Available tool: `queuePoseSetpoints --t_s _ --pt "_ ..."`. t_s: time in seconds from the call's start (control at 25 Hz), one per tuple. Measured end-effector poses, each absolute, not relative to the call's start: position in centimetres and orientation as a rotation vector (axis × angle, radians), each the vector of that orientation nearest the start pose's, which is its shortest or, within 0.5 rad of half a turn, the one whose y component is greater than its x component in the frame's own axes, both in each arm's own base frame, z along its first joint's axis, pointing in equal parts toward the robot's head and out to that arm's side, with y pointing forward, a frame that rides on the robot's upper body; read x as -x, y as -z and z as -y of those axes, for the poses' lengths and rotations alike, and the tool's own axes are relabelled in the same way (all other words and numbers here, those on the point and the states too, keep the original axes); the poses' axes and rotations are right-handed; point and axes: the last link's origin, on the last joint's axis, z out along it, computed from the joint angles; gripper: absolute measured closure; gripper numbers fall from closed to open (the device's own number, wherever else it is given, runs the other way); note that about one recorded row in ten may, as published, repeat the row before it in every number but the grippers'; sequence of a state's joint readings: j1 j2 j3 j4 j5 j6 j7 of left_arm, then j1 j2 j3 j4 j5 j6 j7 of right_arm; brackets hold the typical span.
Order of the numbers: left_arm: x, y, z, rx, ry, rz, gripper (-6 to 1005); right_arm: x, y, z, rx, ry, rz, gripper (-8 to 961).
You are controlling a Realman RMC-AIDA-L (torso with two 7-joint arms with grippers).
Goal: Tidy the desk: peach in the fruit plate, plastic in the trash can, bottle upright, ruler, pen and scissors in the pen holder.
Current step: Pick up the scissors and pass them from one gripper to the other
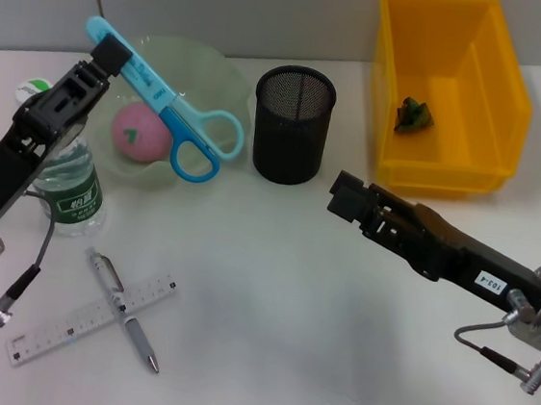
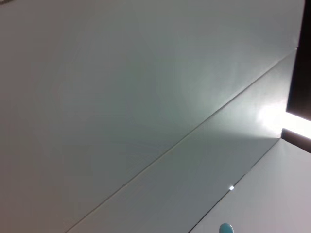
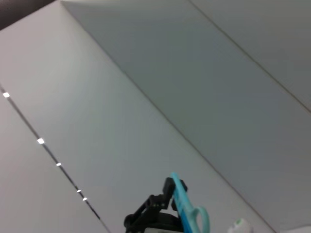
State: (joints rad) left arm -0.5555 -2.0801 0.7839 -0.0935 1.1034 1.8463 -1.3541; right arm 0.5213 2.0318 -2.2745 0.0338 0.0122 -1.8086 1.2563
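left gripper (image 1: 112, 53) grasping scissors (image 1: 177, 120) above fruit plate (image 1: 221, 76) | right gripper (image 1: 341, 195) state unclear

Left pincer (image 3: 167, 194) gripping scissors (image 3: 187, 208)

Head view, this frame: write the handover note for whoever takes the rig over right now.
Left end effector: raised over the fruit plate, shut on the blue scissors, handles hanging down.
Right end effector: hovering mid-table beside the pen holder, holding nothing; fingers unclear.
Done: peach in the fruit plate; green plastic in the yellow trash can; bottle upright by the left arm.
Left: scissors into the empty-looking pen holder, then the ruler and pen, lying crossed on the near left of the table.
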Motion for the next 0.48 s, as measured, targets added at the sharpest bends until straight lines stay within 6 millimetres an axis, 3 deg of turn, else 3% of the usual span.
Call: queuePoseSetpoints --t_s 0.48 --pt "23.61 2.42 -28.65 1.912 1.943 1.268 904 -25.85 3.53 -26.5 2.356 -1.566 -1.241 396"
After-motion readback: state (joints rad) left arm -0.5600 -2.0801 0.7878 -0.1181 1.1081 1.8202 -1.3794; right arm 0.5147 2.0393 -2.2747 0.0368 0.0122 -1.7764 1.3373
